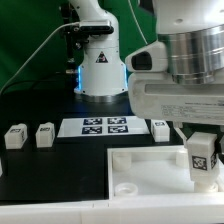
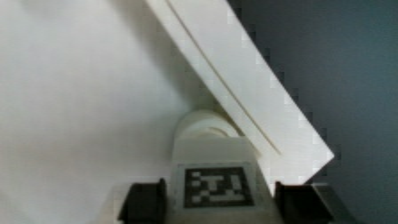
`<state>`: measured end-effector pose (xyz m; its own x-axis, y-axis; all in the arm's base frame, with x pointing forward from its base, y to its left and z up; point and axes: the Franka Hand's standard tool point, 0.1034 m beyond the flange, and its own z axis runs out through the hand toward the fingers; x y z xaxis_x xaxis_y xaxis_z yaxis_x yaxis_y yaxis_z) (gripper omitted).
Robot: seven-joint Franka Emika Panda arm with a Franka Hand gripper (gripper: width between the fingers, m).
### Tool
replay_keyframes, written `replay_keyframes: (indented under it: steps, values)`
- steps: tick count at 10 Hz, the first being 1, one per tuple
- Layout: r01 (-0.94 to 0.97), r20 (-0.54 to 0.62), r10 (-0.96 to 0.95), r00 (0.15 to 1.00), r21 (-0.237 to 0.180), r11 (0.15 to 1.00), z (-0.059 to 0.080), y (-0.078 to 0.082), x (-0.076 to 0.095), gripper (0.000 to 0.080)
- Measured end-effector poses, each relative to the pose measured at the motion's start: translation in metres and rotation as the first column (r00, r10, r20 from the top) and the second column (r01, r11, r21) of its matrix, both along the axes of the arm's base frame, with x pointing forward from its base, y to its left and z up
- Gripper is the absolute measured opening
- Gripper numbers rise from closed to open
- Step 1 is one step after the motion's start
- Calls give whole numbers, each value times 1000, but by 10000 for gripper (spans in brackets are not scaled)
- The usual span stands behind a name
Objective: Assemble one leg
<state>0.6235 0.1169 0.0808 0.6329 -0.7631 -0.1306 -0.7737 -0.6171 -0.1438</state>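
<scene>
Tagged leg clamped in the hand over the tray's corner.

The leg (image 1: 201, 155) (image 2: 217, 186), tag facing the cameras, sits between the two dark fingers (image 2: 143, 203) of the hand (image 1: 202, 168) (image 2: 217, 203), which is closed narrowly onto its sides. It hangs over the white tray (image 1: 135, 170) (image 2: 80, 110), close to the raised rim at the exterior view's right; whether it touches the tray I cannot tell. The tray lies on the black counter (image 1: 50, 185). Behind it lies the marker board (image 1: 105, 126), with a loose leg (image 1: 160, 128) just beside its end and a pair of legs (image 1: 45, 133) well off toward the exterior view's left.
</scene>
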Motion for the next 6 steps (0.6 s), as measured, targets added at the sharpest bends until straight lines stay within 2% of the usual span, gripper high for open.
replay_keyframes:
  steps: [3, 5, 6]
  values:
    - [205, -45, -205, 978, 3, 979, 0, 3, 0, 292]
    - [375, -77, -373, 925, 9, 927, 0, 4, 1, 292]
    - [559, -86, -554, 828, 42, 828, -2, 8, 4, 292]
